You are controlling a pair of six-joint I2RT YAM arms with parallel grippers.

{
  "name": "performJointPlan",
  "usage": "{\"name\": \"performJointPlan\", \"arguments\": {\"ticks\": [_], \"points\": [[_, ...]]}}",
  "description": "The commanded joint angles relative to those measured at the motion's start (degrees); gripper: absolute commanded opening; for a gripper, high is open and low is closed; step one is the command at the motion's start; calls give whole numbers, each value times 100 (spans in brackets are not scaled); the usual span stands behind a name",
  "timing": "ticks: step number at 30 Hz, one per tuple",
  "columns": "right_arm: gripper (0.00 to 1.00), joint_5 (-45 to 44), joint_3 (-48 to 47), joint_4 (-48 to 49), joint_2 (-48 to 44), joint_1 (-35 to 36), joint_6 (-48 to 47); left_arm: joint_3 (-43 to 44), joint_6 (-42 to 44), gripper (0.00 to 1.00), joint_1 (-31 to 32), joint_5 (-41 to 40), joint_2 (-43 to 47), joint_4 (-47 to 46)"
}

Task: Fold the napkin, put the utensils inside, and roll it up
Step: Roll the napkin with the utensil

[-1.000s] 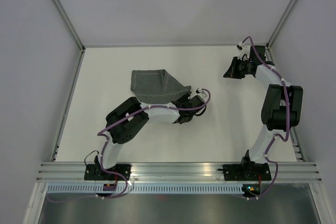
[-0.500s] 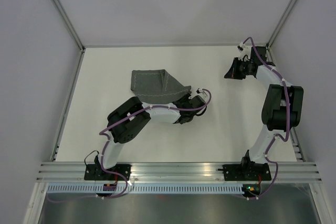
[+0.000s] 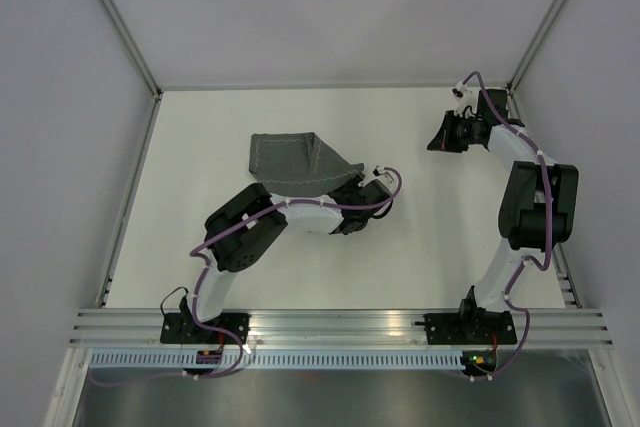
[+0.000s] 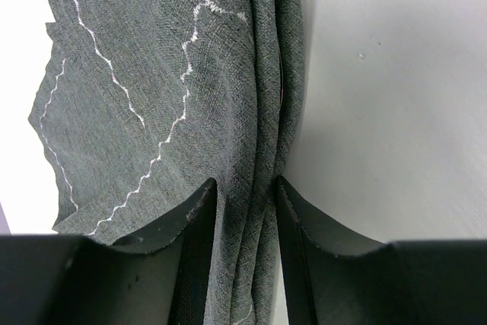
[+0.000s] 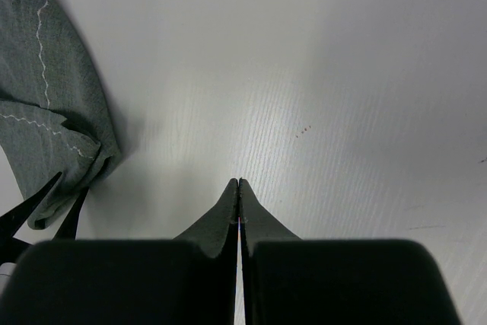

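Note:
The dark grey napkin (image 3: 290, 162) lies folded and bunched on the white table, left of centre. My left gripper (image 3: 347, 190) is at its near right corner. In the left wrist view the napkin (image 4: 152, 74) shows zigzag stitching, and a thick bundle of its folds runs between the jaws of the left gripper (image 4: 243, 184), which is part open around it. My right gripper (image 3: 437, 142) is at the far right, shut and empty (image 5: 239, 182), above bare table. It sees the napkin (image 5: 46, 112) at its left edge. No utensils are in view.
The table (image 3: 450, 237) is walled by white panels with metal posts at the back corners. The arms' mounting rail (image 3: 340, 325) runs along the near edge.

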State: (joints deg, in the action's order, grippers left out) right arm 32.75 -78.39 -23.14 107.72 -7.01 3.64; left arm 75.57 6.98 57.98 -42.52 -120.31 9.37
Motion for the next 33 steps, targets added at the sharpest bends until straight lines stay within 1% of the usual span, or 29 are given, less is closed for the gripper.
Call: {"name": "performJointPlan", "arguments": {"ticks": [1,10,14,22,26,33], "points": [[0,135,8,81,-234,-38,-30,28,84,43,-58,323,-195,188],[0,135,-10,72,-225,-38,-39,10,31,43,-190,525,-212,241],[0,135,-27,64,-217,-38,-47,-7,-21,42,-243,736,-221,259],[0,126,-45,46,-217,-38,-65,-16,-57,33,-278,1097,-256,355],[0,135,-45,20,-234,-38,-83,-16,-74,25,-322,1290,-273,417],[0,152,-45,-7,-225,-38,-127,2,-92,20,-410,1685,-265,505]]}}
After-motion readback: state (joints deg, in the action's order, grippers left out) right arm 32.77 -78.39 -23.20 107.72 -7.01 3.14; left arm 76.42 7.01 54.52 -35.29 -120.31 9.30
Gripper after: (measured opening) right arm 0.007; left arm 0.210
